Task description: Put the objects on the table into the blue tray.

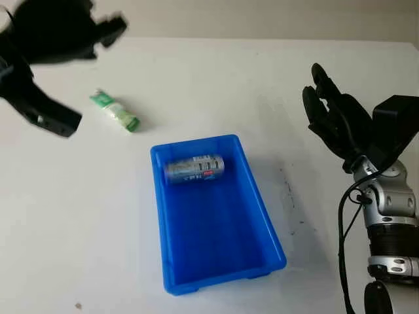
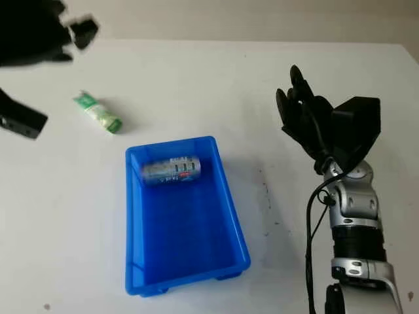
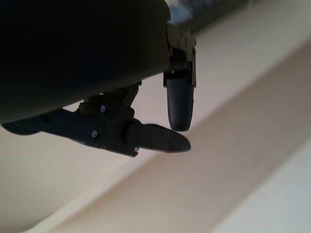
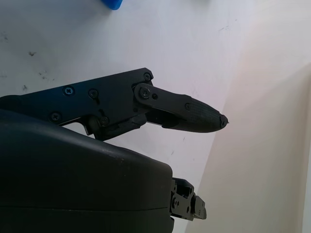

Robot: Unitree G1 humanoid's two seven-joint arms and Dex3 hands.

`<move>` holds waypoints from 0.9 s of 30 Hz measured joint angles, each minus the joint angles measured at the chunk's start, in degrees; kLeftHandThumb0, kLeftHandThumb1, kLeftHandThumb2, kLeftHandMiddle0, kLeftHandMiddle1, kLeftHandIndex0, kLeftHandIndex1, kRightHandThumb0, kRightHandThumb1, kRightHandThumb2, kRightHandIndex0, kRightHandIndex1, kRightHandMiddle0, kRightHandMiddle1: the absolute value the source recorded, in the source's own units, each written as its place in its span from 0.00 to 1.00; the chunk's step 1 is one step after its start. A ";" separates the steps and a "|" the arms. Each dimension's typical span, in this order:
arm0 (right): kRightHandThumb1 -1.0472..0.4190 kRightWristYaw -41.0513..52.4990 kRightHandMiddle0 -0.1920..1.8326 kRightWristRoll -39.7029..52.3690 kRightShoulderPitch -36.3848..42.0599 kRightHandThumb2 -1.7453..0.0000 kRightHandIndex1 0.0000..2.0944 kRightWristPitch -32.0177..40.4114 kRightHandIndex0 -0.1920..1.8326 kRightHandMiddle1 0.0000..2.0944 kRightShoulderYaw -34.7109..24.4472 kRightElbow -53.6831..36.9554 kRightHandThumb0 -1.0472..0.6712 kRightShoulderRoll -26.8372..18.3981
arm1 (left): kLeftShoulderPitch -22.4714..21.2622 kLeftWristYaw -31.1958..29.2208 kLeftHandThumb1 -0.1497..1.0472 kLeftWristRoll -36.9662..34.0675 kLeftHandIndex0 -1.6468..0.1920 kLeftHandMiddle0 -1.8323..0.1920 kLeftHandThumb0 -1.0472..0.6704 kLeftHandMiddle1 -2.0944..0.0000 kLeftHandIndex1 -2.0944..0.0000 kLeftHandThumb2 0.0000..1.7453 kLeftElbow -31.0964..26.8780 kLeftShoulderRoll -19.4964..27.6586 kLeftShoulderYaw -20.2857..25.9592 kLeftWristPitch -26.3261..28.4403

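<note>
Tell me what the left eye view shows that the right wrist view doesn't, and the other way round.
Left eye view alone: the silver can lying on its side inside the blue tray, at its far end, and the green tube on the white table beyond the tray's far left corner, with the left hand raised above the table's far left.

Right wrist view alone: a close look at the open right hand's finger over the scuffed tabletop.

Both: the table, a bit of the blue tray, and the right hand, holding nothing.

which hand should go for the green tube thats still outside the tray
Left, probably. The left hand is shut and raised at the table's far left near the green tube; the right hand, open, is to the right of the blue tray, farther away.
</note>
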 measured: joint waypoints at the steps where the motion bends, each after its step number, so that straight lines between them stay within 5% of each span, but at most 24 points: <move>1: 0.00 0.00 0.00 0.08 -0.04 0.65 0.00 0.02 0.00 0.00 0.11 -0.01 0.27 0.07 | 1.14 -2.52 1.00 -3.38 0.75 0.55 0.41 0.00 0.00 0.15 -3.76 0.35 2.69 -1.69; 5: 0.00 0.08 0.00 0.08 -0.20 0.64 0.00 -0.07 0.00 0.00 0.26 0.06 0.27 0.04 | 9.32 -15.04 1.00 -16.96 0.72 0.51 0.41 0.00 0.00 0.17 -16.46 0.36 10.84 -6.95; 10: 0.00 0.39 0.00 0.08 -0.30 0.65 0.00 -0.38 0.00 0.00 0.47 0.38 0.26 0.02 | 19.15 -30.74 1.00 -27.41 0.76 0.55 0.42 0.00 0.00 0.15 -27.74 -1.29 17.71 -5.24; 13: 0.00 0.88 0.00 0.10 -0.31 0.65 0.00 -0.50 0.00 0.00 0.51 0.47 0.26 0.02 | 21.42 -35.97 1.00 -29.73 0.73 0.53 0.42 0.00 0.00 0.15 -30.37 -1.94 20.90 -4.74; 19: 0.00 1.04 0.00 0.38 -0.33 0.65 0.00 -0.64 0.00 0.00 0.51 0.88 0.26 0.03 | 24.00 -49.95 1.00 -29.85 0.76 0.64 0.42 0.00 0.00 0.13 -35.76 -2.02 24.94 5.82; 21: 0.00 0.69 0.00 0.37 -0.32 0.64 0.00 -0.54 0.00 0.00 0.51 0.85 0.26 0.03 | 24.90 -54.20 1.00 -30.91 0.81 0.75 0.40 0.15 0.21 0.10 -35.06 -2.17 25.51 9.44; 24: 0.00 0.10 0.00 0.37 -0.29 0.64 0.00 0.38 0.00 0.00 0.58 0.62 0.28 0.04 | 25.17 -63.24 0.94 -35.86 0.84 0.74 0.33 0.82 0.71 0.04 -31.47 -3.26 27.61 18.55; 27: 0.00 -0.03 0.00 0.37 -0.26 0.64 0.00 0.51 0.00 0.00 0.61 0.58 0.27 0.03 | 23.49 -70.33 0.85 -36.57 0.88 0.86 0.26 0.97 0.90 0.02 -26.83 -3.42 28.18 25.56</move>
